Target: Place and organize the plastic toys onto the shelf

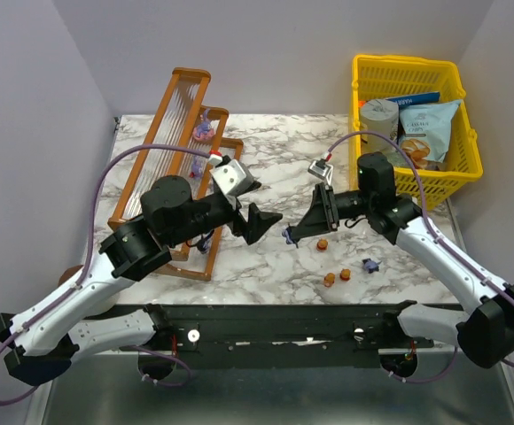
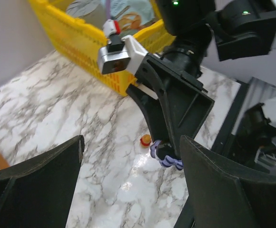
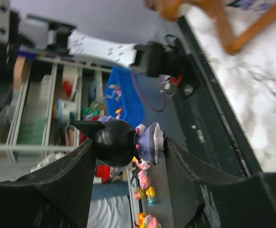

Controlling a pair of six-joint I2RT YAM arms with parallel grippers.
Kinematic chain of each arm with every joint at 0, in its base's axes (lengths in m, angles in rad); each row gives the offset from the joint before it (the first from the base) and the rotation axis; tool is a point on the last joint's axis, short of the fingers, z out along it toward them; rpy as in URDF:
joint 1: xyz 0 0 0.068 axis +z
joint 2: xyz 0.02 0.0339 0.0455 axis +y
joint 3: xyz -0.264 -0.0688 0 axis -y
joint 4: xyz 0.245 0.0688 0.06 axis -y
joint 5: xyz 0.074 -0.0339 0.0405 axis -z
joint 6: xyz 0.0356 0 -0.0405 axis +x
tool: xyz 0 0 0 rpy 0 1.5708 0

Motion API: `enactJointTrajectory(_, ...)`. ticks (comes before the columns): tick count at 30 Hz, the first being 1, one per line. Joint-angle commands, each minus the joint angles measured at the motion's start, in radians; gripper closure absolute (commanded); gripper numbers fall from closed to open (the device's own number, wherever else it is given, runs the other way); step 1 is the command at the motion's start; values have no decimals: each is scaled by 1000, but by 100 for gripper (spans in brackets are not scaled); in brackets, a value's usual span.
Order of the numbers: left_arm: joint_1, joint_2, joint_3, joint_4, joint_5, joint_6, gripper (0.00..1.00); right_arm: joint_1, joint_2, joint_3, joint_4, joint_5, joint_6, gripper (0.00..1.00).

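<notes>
I am clamping the dark-headed purple figurine (image 3: 123, 142) in the right gripper (image 3: 128, 154) above the middle of the table (image 1: 275, 142), right of the shelf (image 1: 190, 74), the left gripper (image 2: 128, 180) gaping empty opposite, and I am judging it light, hard and slick, best pinched across its round head.

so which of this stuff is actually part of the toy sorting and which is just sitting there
Part of the job: the shelf; the purple toy on it; the black-headed figurine gripped by the right gripper; the orange toys and the navy toy loose on the table.
Just lying about: the yellow basket, with the can and the snack packet inside it.
</notes>
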Motion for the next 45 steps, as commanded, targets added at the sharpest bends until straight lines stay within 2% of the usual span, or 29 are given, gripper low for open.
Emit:
enactJointTrajectory(1, 41, 61, 166, -170, 398, 151, 12, -2, -72, 11, 166, -252, 108, 72)
enactJointTrajectory(3, 44, 85, 239, -222, 534, 208, 14, -1, -92, -11, 223, -271, 143, 72)
enactJointTrajectory(5, 44, 107, 273, -268, 597, 236, 16, 1, -120, -22, 246, -285, 162, 72)
enactJointTrajectory(10, 46, 145, 281, -262, 760, 264, 21, 1, -134, -35, 260, -280, 195, 72)
enactJointTrajectory(20, 46, 273, 307, -235, 895, 265, 28, 2, -100, -19, 243, -276, 202, 72)
enactJointTrajectory(26, 46, 323, 342, -323, 912, 320, 30, 2, -85, -19, 234, -277, 197, 72)
enactJointTrajectory(30, 46, 359, 377, -394, 927, 382, 35, 7, -82, -19, 229, -277, 197, 72)
enactJointTrajectory(37, 46, 428, 439, -573, 932, 523, 35, 13, -83, -16, 223, -283, 198, 73)
enactJointTrajectory(45, 46, 472, 466, -586, 927, 557, 34, 22, -86, -8, 211, -288, 195, 73)
